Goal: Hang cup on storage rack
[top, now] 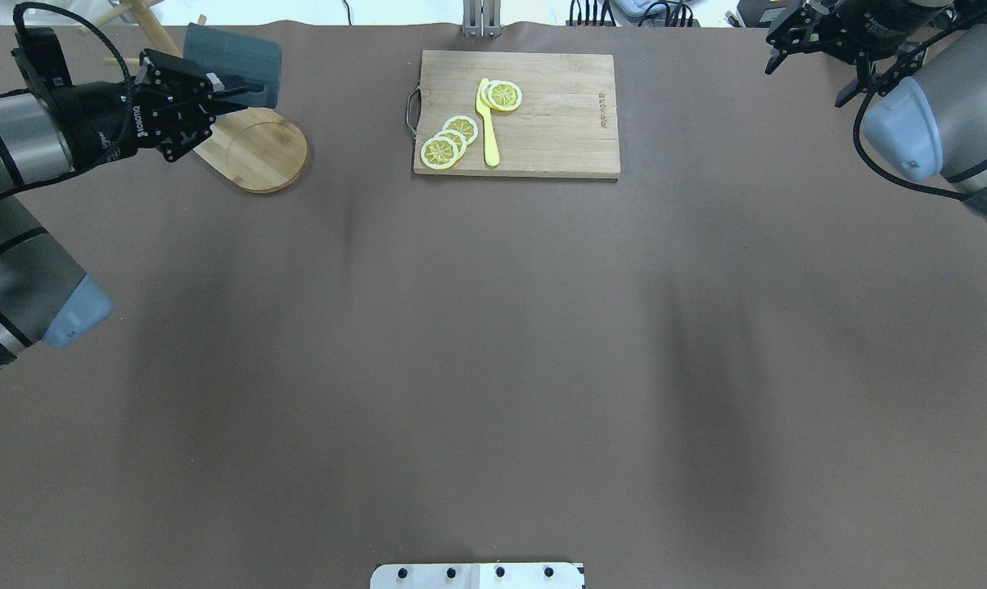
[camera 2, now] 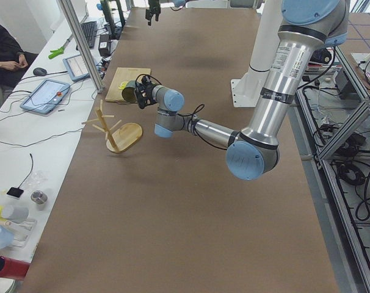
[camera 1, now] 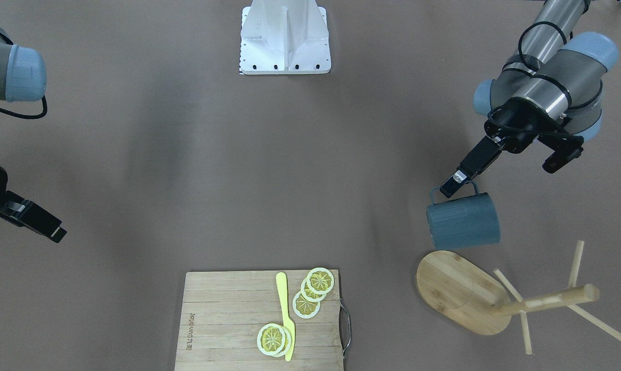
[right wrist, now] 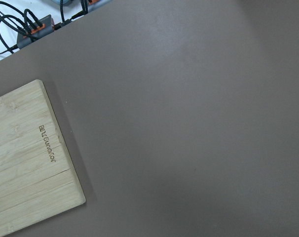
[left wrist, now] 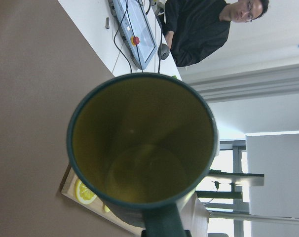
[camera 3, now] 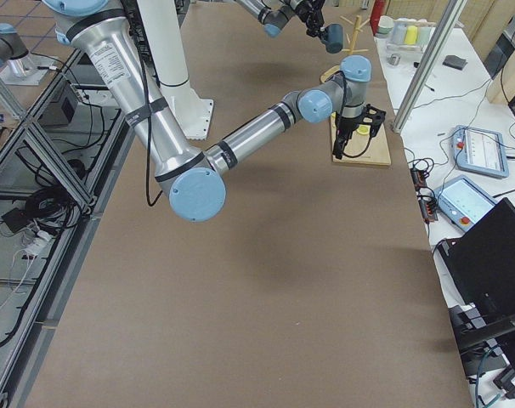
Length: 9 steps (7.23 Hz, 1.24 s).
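The slate-blue cup (camera 1: pixel 462 220) hangs on its side in the air, just on the robot's side of the storage rack. My left gripper (camera 1: pixel 452 185) is shut on its loop handle. The left wrist view looks straight into the cup's yellow inside (left wrist: pixel 139 143). The bamboo rack has an oval base (camera 1: pixel 460 291) and a post with thin pegs (camera 1: pixel 547 300), and it stands upright near the far left table edge (camera 2: pixel 112 131). The overhead view shows the cup (top: pixel 240 53) above the rack base (top: pixel 256 147). My right gripper (top: pixel 817 49) is open and empty at the far right.
A slatted cutting board (camera 1: pixel 223 319) with lemon slices (camera 1: pixel 310 291) and a yellow knife (camera 1: pixel 286 314) lies at the middle of the far edge. The white robot base (camera 1: pixel 285 38) is opposite. An operator and tablets are beyond the far edge.
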Available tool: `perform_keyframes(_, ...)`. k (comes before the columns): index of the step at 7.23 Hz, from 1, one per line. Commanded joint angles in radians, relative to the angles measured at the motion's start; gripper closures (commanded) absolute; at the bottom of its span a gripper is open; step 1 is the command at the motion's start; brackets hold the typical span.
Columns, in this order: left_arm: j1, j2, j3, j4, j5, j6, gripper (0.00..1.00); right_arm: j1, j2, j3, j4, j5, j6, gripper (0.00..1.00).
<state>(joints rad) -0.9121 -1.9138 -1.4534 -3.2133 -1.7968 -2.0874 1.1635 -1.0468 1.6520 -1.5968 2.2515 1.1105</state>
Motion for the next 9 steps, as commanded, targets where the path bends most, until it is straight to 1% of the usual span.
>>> perform_keyframes(1, 0.002, -0.077, 0.071, -0.065, 0.043, -0.063, 1.00, -0.001, 0.001, 0.000, 0.000, -0.001, -0.001, 0.00)
perform_keyframes(2, 0.002, -0.108, 0.086, -0.065, 0.069, -0.065, 1.00, -0.001, 0.001, 0.002, 0.000, -0.001, 0.000, 0.00)
perform_keyframes(3, 0.002, -0.113, 0.094, -0.075, 0.085, -0.065, 1.00, -0.001, 0.001, 0.002, 0.000, -0.001, -0.001, 0.00)
perform_keyframes(4, 0.004, -0.117, 0.128, -0.139, 0.120, -0.089, 1.00, -0.001, -0.001, 0.002, 0.000, -0.003, -0.001, 0.00)
perform_keyframes(5, 0.006, -0.137, 0.183, -0.221, 0.188, -0.158, 1.00, -0.001, -0.001, 0.002, 0.000, -0.001, -0.001, 0.00)
perform_keyframes(6, 0.006, -0.136, 0.218, -0.268, 0.201, -0.163, 1.00, -0.001, -0.001, 0.002, 0.000, -0.001, -0.001, 0.00)
perform_keyframes(7, 0.006, -0.136, 0.222, -0.270, 0.229, -0.164, 1.00, -0.001, -0.001, 0.002, 0.000, -0.001, -0.001, 0.00)
perform_keyframes(9, 0.007, -0.157, 0.244, -0.283, 0.243, -0.163, 1.00, -0.001, 0.001, 0.002, 0.000, -0.001, -0.001, 0.00)
